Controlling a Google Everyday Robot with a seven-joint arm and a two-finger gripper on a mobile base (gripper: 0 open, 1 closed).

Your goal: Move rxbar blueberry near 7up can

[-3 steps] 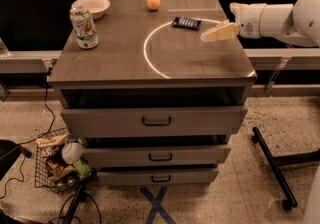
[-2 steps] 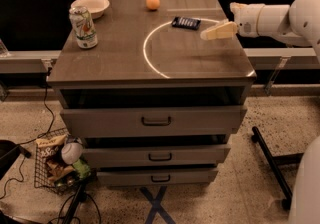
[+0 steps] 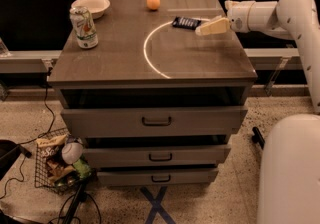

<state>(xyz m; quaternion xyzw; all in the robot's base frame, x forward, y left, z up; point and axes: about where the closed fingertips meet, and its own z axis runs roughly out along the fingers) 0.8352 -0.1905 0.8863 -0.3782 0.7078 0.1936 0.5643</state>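
Camera view: the gripper [image 3: 212, 26], a pale wedge on a white arm [image 3: 265, 15] reaching in from the right, hangs low over the back right part of a grey cabinet top [image 3: 125, 63]. Whether it is spread or closed cannot be told from this angle. Its tip sits just beside the right end of the rxbar blueberry [image 3: 186, 22], which lies flat on the top, and contact between them cannot be made out. A thin white arc [image 3: 146, 53] curves across the surface from the bar toward the front. An orange [image 3: 153, 1] rests behind it near the back edge. The 7up can [image 3: 84, 27] stands upright well apart at the far left, in front of a shallow white bowl [image 3: 95, 10]. The bar is thin and lies flush on the top, so a shallow or off-centre grip would likely shove it toward the back edge instead of lifting it. The carry to the left is long, and a low or overshot arrival could tip the can. Against the frame of a second ago, the gripper has crept a little closer to the bar, bar and can lie where they did, and a rounded white robot body [image 3: 290, 173] now fills the lower right corner.
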